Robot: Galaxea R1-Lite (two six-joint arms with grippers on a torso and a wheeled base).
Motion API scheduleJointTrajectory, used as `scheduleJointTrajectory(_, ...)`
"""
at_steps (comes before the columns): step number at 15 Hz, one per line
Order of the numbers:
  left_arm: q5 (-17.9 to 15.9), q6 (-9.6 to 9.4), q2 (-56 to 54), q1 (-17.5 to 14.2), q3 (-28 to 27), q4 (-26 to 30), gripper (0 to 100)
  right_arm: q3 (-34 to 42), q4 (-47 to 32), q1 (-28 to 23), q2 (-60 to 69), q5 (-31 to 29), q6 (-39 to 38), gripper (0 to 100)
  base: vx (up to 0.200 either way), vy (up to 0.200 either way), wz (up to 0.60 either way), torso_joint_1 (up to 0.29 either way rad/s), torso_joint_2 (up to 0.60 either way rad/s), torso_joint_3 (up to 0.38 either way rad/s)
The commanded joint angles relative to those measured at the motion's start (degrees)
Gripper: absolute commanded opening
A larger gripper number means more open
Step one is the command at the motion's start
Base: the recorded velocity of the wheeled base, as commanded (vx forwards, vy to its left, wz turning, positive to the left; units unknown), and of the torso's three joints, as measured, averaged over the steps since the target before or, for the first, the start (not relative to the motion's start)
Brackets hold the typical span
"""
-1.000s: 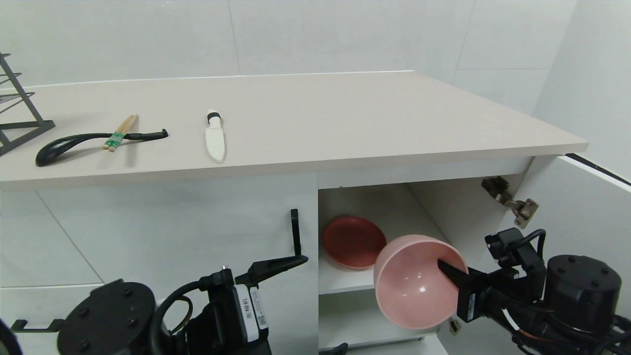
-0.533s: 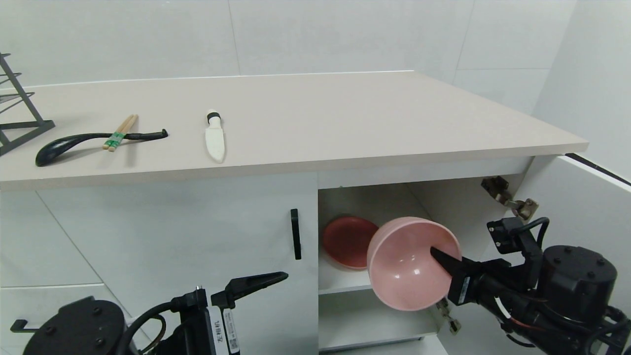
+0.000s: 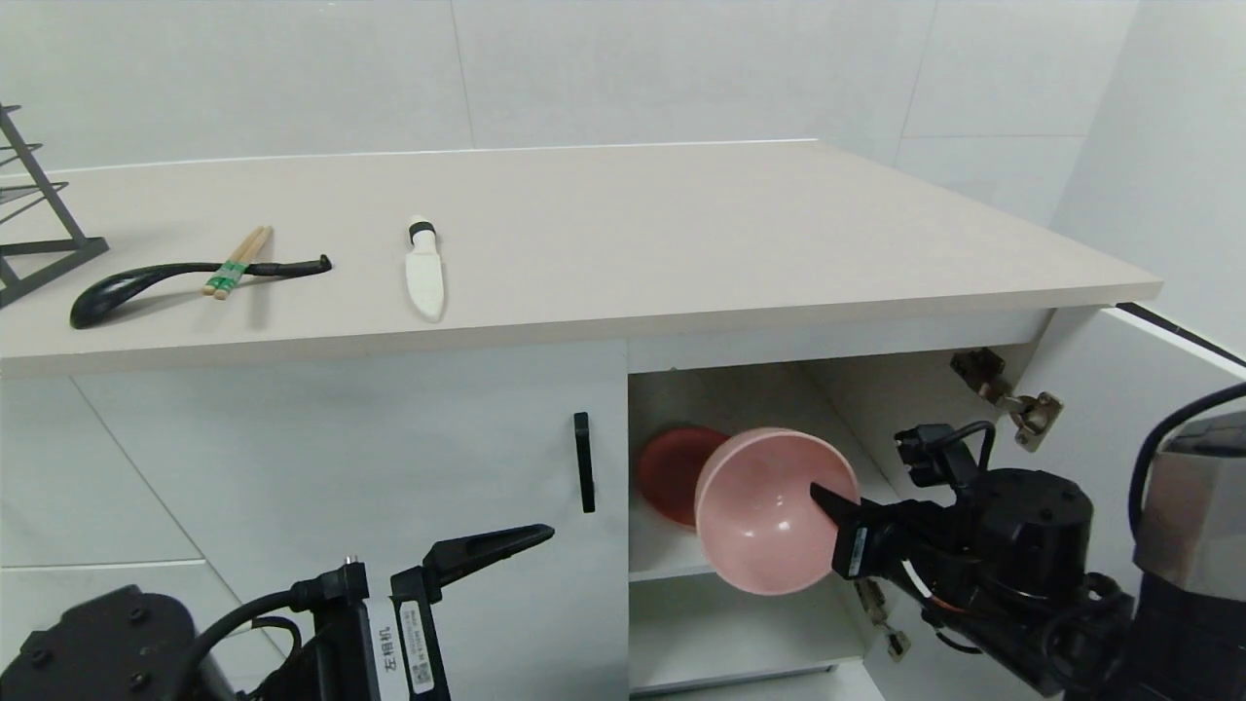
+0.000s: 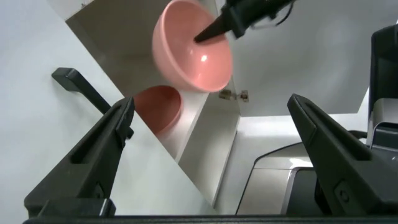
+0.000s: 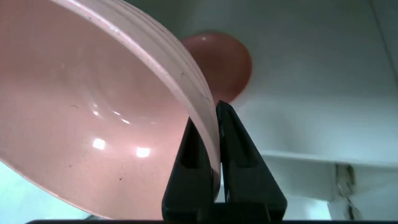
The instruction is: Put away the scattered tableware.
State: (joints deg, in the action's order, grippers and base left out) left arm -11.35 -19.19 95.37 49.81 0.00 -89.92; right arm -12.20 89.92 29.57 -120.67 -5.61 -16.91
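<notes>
1. Pinching the rim of the pink bowl (image 3: pixel 769 511), the right gripper (image 3: pixel 825 495) has its fingers pressed on either side of the bowl's wall. It holds the bowl tilted at the mouth of the open cupboard, over the front edge of the upper shelf (image 3: pixel 672 557). The bowl is not yet set down.
2. Done, by appearance: a red plate (image 3: pixel 672 472) lies on that shelf, behind the bowl.
3. Outstanding: a black ladle (image 3: pixel 127 284), chopsticks (image 3: pixel 237 261) lying across its handle, and a white knife (image 3: pixel 424 273) lie near the front edge of the worktop (image 3: pixel 681 224), toward its left end.
4. Left gripper (image 4: pixel 211 102): fingers spread, holding nothing, low before the closed door with the black handle (image 3: pixel 582 475).
5. Surroundings: a wire rack (image 3: pixel 39 214) stands at the worktop's left edge, and the cupboard door (image 3: pixel 1139 389) stands open on the right.
6. Obstruction, as judged: the plate sits in the bowl's likely path, so the bowl must go beside or onto it.
</notes>
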Motion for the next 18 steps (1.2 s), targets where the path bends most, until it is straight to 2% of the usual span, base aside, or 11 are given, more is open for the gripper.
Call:
scheduleJointTrajectory(1,0.0,0.38,-0.2,-0.1,0.0,-0.1,100,-6.3,0.1,0.3,-6.9,0.2,-0.3,0,0.000,0.000,0.00,0.000,0.00,0.000)
scheduleJointTrajectory(6,0.0,0.82,-3.0,-0.2,0.0,-0.1,100,-13.8,0.1,-0.1,-12.7,3.4,-2.3,0,0.000,0.000,0.00,0.000,0.00,0.000)
scheduleJointTrajectory(9,0.0,0.82,-4.4,-2.5,0.0,-0.1,100,-17.3,0.1,-1.0,-15.9,4.0,-1.8,0,0.000,0.000,0.00,0.000,0.00,0.000)
scheduleJointTrajectory(12,0.0,0.82,-8.0,-3.3,0.0,-0.1,100,-18.6,0.1,-2.7,-16.6,6.7,-1.5,0,0.000,0.000,0.00,0.000,0.00,0.000)
scheduleJointTrajectory(14,0.0,0.82,-11.1,-5.5,0.0,-0.1,100,-18.6,0.1,-5.1,-16.6,10.4,1.7,0,0.000,0.000,0.00,0.000,0.00,0.000)
scheduleJointTrajectory(18,0.0,0.73,-15.4,-7.2,0.0,0.9,100,-19.7,0.1,-7.0,-18.2,11.1,2.9,0,0.000,0.000,0.00,0.000,0.00,0.000)
